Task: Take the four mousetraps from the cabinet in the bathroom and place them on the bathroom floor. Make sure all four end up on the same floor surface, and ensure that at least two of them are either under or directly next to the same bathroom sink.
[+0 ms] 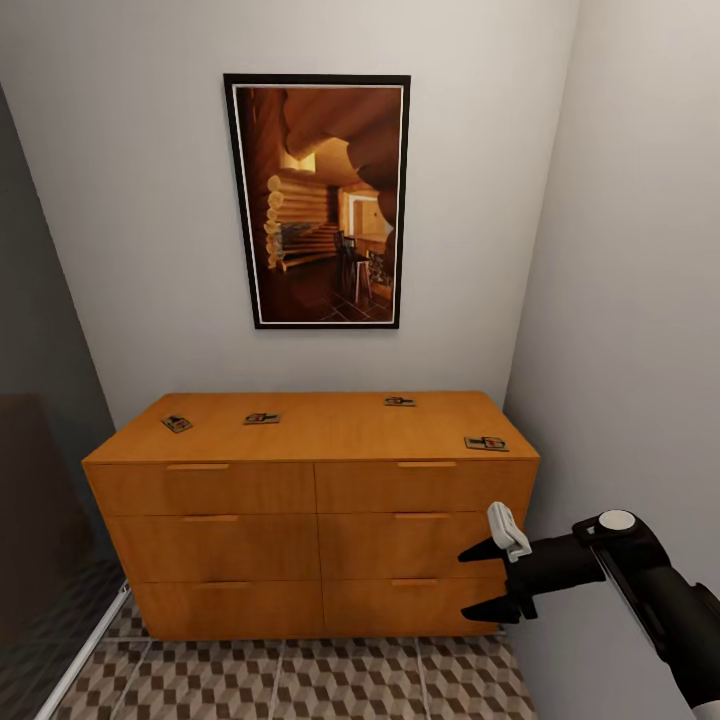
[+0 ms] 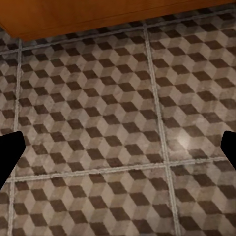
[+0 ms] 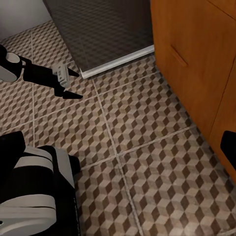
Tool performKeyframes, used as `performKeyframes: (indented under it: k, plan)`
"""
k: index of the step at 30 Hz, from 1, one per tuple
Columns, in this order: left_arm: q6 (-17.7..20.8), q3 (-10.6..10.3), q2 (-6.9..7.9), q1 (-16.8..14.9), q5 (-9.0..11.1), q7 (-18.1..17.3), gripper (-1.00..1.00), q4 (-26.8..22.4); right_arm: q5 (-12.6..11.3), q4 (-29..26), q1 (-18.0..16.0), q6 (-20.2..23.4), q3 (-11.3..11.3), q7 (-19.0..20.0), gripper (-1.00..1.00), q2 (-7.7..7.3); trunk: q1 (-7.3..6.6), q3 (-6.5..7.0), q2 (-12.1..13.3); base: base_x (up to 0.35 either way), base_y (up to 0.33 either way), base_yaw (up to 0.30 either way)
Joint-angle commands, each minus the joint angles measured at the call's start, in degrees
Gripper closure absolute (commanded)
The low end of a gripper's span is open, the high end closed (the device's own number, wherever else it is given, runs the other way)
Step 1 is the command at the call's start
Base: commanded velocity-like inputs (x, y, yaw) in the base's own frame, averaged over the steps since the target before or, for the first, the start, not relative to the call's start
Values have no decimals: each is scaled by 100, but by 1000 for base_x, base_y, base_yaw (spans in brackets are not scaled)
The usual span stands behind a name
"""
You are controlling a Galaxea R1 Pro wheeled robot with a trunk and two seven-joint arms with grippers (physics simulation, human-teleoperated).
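The orange-brown cabinet [image 1: 310, 520] stands against the back wall with all its drawers closed. Several mousetraps lie on its top: one mousetrap [image 1: 177, 423] at the left end, another mousetrap [image 1: 262, 418] beside it, a mousetrap [image 1: 400, 402] towards the back right, and a mousetrap [image 1: 486, 443] at the front right corner. My right gripper [image 1: 488, 580] is open and empty, level with the lower right drawers. My left gripper [image 2: 118, 147] hangs open over the cube-patterned bathroom floor [image 2: 113, 108]. In the right wrist view the left gripper [image 3: 76, 82] hovers low above the tiles. The sink is out of view.
A framed picture [image 1: 317, 200] hangs above the cabinet. A grey wall [image 1: 640, 300] closes in on the right. A dark glass panel [image 1: 40, 540] with a white floor rail [image 1: 90, 650] borders the left. My own base [image 3: 34, 191] sits on the tiles close to the cabinet front [image 3: 196, 64].
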Motion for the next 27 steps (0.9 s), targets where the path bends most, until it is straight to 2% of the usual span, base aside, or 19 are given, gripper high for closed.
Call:
performKeyframes:
  k: [1,7,13,16,18,20,22,23,25,26,27]
  plan:
    - [-37,-26,-3,-10,10,-11,-100,23,37,-5,-5,64,4,29,-100,-3,0,-6,-4,0,0,0]
    - [-37,-27,-49,-10,10,-11,-100,23,65,-15,-5,118,-1,18,-100,-17,0,-6,-4,0,0,0]
    - [-37,-27,-131,-10,10,-11,-100,23,70,-52,-10,513,-4,-6,-100,-121,0,-6,-4,0,0,0]
    - [-37,-27,-175,-10,10,-11,-100,23,74,-61,-18,639,-4,-95,-100,-202,0,-6,-4,0,0,0]
    - [-37,-27,-197,-10,10,-11,-100,23,73,-64,-20,674,-4,-315,-100,-232,0,-6,-4,0,0,0]
    - [-37,-27,-208,-10,10,-11,-100,23,72,-59,-22,674,-4,-693,-100,-239,0,-6,-4,0,0,0]
    - [-37,-27,-214,-10,10,-11,-100,23,72,-37,-22,641,-1,-1258,-100,-226,0,-6,-4,0,0,0]
    - [-37,-27,-216,-10,10,-11,-100,23,68,-19,-23,591,6,-1756,-100,-206,0,-6,-4,0,0,0]
    - [-37,-27,-220,-10,10,-11,-100,23,66,-8,-23,528,12,-2349,-100,-165,0,-6,-4,0,0,0]
    - [-37,-27,-228,-10,10,-11,-100,23,48,-1,-23,460,16,-3010,-100,-87,0,-6,-4,0,0,0]
    - [-37,-27,-232,-10,10,-11,-100,23,35,2,-23,430,17,-3339,-100,-34,0,-6,-4,0,0,0]
